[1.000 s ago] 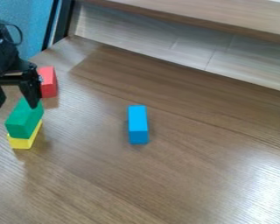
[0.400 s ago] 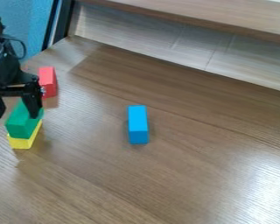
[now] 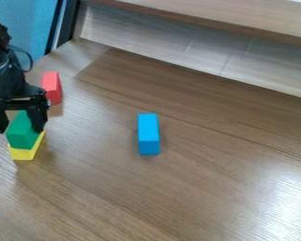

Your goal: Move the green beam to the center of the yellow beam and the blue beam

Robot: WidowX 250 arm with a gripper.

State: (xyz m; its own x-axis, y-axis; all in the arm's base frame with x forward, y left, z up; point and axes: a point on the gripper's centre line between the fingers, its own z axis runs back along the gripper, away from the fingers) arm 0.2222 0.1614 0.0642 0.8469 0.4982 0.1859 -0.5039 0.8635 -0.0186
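A brown wooden table [image 3: 178,188] has bright shine at the lower right; behind it stands a blue wall [image 3: 32,23].

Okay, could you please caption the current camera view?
Open gripper around a green block stacked on a yellow one, blue block apart.

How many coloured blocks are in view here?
4: the green block lies on top of the yellow one, the red block stands behind them, and the blue block is apart, nearer the middle.
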